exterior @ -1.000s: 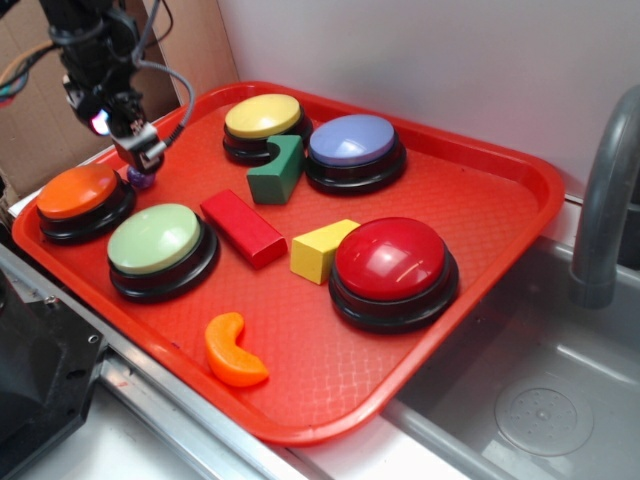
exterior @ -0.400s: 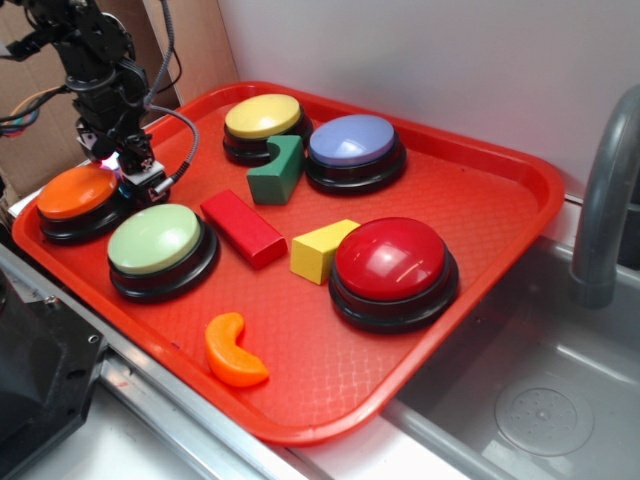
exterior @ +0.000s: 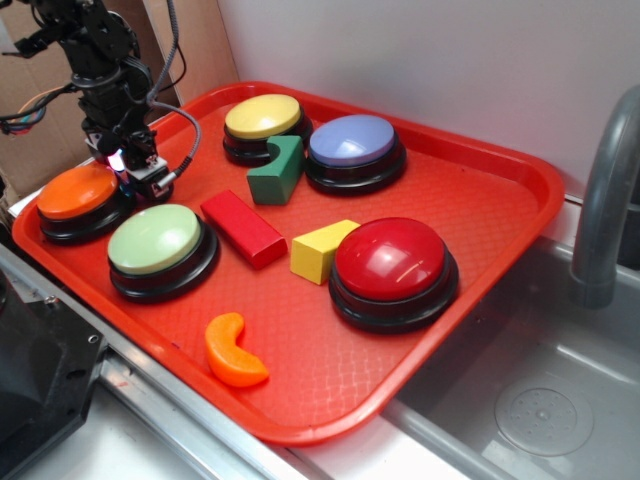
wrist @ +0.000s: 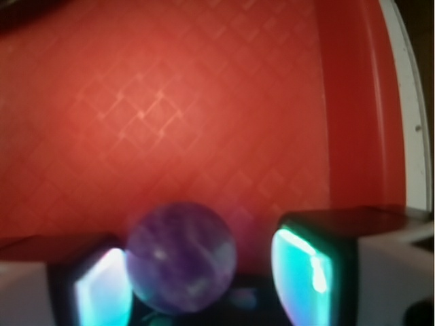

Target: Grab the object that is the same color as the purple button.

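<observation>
The object, a small glossy purple ball (wrist: 181, 258), lies on the red tray (wrist: 170, 115) in the wrist view. It sits between my gripper's (wrist: 204, 278) two fingers. The left pad (wrist: 102, 288) is against the ball, and a gap separates it from the right pad (wrist: 302, 268). The jaws stand open around it. In the exterior view my gripper (exterior: 140, 172) is down at the tray's back left, beside the orange button (exterior: 80, 195), and it hides the ball. The purple button (exterior: 352, 142) stands at the back of the tray.
The tray (exterior: 480, 180) also holds a yellow button (exterior: 263, 118), a green button (exterior: 155, 240), a red button (exterior: 390, 262), a green block (exterior: 278, 170), a red block (exterior: 243, 228), a yellow block (exterior: 320, 250) and an orange crescent (exterior: 232, 350). A sink and faucet (exterior: 605, 200) lie to the right.
My gripper has dropped from above the ball down to the tray, with its fingers now on either side of the ball. The ball no longer shows in the exterior view.
</observation>
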Available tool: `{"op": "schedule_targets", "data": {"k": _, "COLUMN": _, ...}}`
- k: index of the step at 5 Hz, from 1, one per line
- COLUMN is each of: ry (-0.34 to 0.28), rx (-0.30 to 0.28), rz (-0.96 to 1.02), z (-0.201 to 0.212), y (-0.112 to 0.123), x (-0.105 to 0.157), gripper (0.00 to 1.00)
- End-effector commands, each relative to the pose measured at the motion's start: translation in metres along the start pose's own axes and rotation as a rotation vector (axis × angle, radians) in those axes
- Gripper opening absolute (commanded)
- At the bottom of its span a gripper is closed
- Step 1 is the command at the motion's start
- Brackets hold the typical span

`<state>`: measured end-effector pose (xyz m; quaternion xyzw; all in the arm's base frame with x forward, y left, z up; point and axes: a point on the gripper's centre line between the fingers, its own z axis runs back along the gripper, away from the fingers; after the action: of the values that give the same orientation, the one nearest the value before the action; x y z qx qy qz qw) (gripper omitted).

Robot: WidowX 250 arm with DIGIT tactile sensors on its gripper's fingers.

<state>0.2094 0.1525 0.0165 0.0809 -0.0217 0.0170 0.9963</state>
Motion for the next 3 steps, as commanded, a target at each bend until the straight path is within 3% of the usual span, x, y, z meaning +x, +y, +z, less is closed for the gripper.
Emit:
{"op": "schedule_targets", "data": {"k": 1, "ry": -0.016, "rx": 0.032, "rz": 0.052, "z": 0.008, "y": 0.011, "x": 0.002, "gripper": 0.0}}
{"op": "schedule_targets", "data": {"k": 2, "ry": 0.037, "rx": 0.056, "rz": 0.123, "z": 0.049, "y": 0.001, "x": 0.014, "gripper": 0.0}}
{"op": "schedule_targets", "data": {"k": 3, "ry": -0.028, "rx": -0.007, "rz": 0.157, "z": 0.093, "y": -0.017, "x": 0.028, "gripper": 0.0}}
